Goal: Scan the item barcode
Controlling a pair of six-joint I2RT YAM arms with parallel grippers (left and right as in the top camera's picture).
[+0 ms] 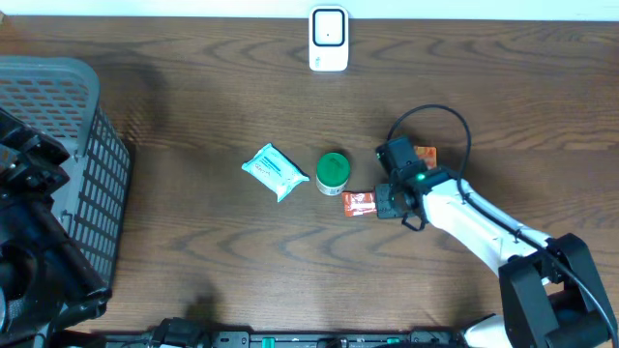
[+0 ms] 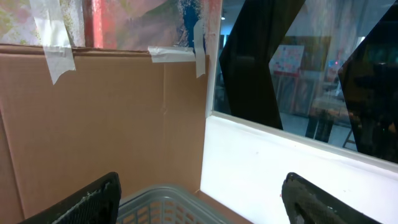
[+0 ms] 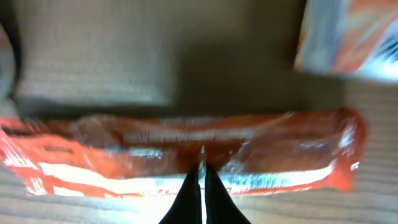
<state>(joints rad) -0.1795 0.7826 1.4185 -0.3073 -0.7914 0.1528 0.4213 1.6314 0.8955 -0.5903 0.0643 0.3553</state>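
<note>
Right wrist: right end effector [image 3: 201, 173] clamped on packet [image 3: 93, 149], flat on table [image 1: 174, 271]; left end effector [image 2: 202, 199] apart. Lift, scanner [image 1: 328, 39] pass pending.

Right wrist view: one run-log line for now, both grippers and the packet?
right gripper: shut, tips at orange-red plastic packet edge | packet: lying on wooden table | left gripper: open above grey mesh basket

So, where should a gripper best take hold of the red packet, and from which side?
Pinch the red packet at the middle of its long edge, coming straight down from above. It lies flat on the table and is thin and long, so only a raised fold of wrapper gives the fingers something to close on. The right gripper is shut right there, seemingly pinching the wrapper.
</note>
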